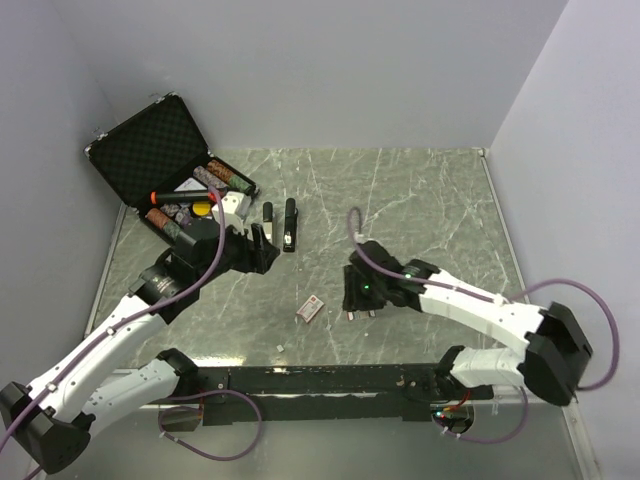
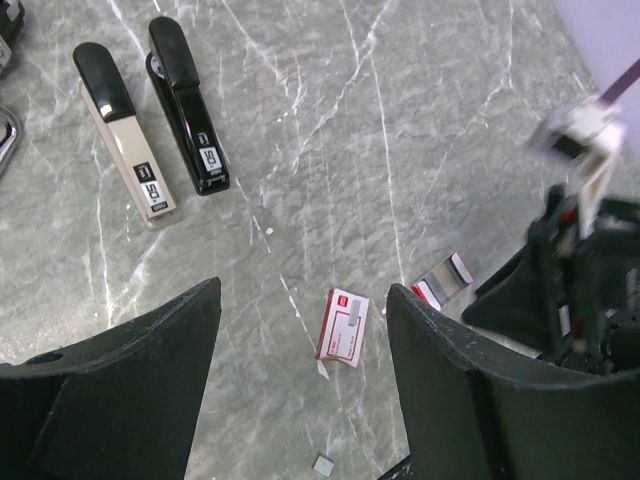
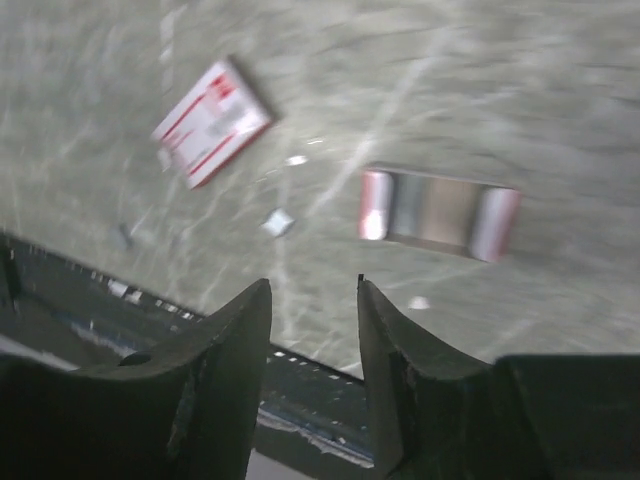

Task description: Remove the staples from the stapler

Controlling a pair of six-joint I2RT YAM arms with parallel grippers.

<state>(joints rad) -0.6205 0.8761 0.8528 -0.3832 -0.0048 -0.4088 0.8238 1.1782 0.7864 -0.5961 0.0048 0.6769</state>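
Note:
Two staplers lie side by side at the back left of the table: a black one and a beige one with a black top. My left gripper hovers just in front of them, open and empty. A red-and-white staple box lies mid-table. Its sliding tray lies near my right gripper, which is open with nothing between its fingers. A small staple strip rests on the marble.
An open black case with rolls of poker chips and other small items stands at the back left. A black rail runs along the near edge. White walls close in the table on three sides. The right arm fills the left wrist view's right side.

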